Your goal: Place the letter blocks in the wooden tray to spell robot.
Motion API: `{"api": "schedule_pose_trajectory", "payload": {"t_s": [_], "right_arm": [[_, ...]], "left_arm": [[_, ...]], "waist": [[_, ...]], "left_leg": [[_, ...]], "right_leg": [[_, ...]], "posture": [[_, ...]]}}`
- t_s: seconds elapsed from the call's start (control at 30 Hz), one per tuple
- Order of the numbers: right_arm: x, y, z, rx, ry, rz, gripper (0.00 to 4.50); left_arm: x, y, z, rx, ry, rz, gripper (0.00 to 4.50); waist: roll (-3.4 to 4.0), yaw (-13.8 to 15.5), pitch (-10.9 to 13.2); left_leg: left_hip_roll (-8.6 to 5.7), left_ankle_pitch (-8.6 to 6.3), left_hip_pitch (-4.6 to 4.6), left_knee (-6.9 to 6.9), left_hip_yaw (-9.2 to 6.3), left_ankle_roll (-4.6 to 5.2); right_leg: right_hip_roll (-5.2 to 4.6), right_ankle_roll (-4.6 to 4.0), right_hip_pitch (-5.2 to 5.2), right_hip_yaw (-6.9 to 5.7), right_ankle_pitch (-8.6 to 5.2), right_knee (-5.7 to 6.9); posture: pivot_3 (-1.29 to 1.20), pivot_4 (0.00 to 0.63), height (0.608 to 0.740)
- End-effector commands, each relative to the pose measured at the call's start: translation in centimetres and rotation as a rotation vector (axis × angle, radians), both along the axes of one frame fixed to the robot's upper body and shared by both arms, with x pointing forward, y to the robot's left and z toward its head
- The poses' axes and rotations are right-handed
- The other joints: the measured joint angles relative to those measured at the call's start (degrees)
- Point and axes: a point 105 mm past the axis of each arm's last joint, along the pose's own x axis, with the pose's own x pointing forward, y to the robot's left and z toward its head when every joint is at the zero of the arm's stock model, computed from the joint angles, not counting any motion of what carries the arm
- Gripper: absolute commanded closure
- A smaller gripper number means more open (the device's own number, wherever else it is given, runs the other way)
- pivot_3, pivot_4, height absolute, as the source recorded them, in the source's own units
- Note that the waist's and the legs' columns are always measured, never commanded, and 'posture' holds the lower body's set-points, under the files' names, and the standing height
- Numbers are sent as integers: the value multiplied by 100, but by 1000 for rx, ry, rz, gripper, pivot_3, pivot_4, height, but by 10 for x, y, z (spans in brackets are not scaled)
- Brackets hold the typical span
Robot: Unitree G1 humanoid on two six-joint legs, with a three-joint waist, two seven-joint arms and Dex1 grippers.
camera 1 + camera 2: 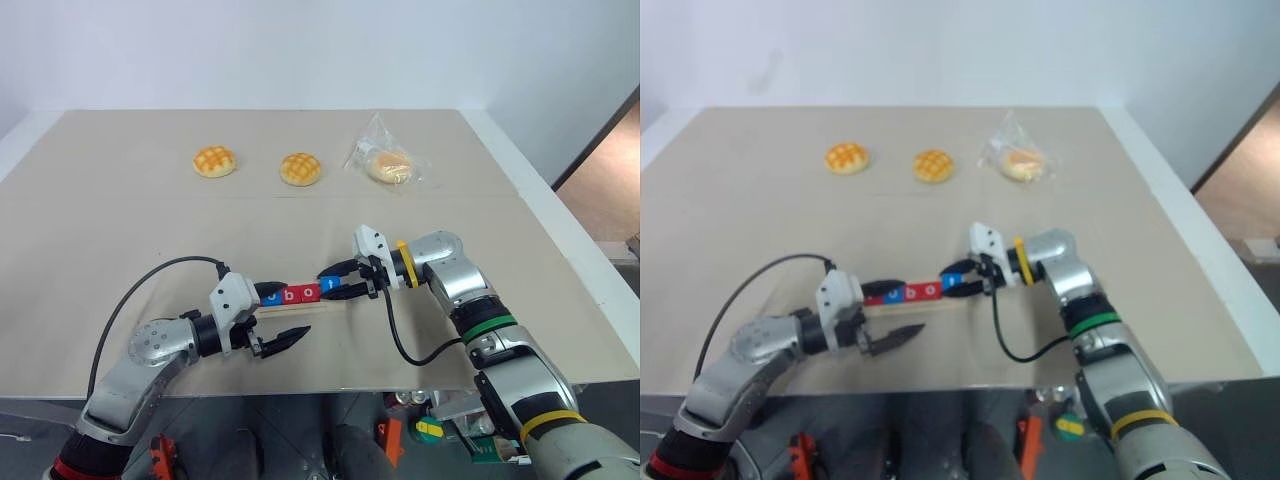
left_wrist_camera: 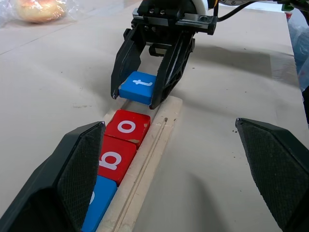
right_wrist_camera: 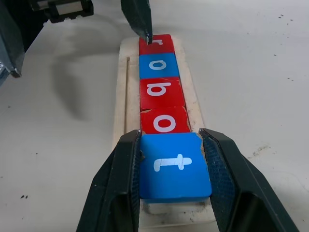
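The wooden tray [image 1: 300,309] lies near the table's front edge. In its groove sit a red r [image 3: 155,44], a blue o [image 3: 158,66], a red b [image 3: 161,92] and a red o [image 3: 164,124] in a row. My right gripper [image 3: 175,166] is shut on the blue t block [image 2: 137,87] and holds it at the tray's right end, beside the red o and slightly tilted. At the tray's left end my left gripper [image 1: 280,318] is open and straddles the tray, with one fingertip [image 3: 140,19] at the r block.
Two round buns [image 1: 215,161] [image 1: 300,168] and a bun in a clear bag [image 1: 388,165] lie at the table's far side. A black cable [image 1: 150,285] loops off my left arm. The table's front edge runs on the near side of both grippers.
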Motion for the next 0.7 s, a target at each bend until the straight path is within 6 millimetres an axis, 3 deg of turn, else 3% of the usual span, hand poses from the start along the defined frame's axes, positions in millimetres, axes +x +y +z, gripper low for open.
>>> {"api": "schedule_pose_trajectory", "payload": {"t_s": [0.03,0.7], "right_arm": [[2,0,13,-2,-42,26,2743],[-2,-3,12,62,12,-82,2743]], "left_arm": [[-5,-3,8,5,-39,-22,0],[-5,-5,6,13,-36,-36,0]], "waist": [[0,0,0],[0,1,0]], "left_leg": [[0,0,0,0,0,0],[0,0,0,0,-2,0]], "right_leg": [[0,0,0,0,0,0],[0,-2,0,-1,1,0]], "posture": [[0,150,740],[0,150,740]]}}
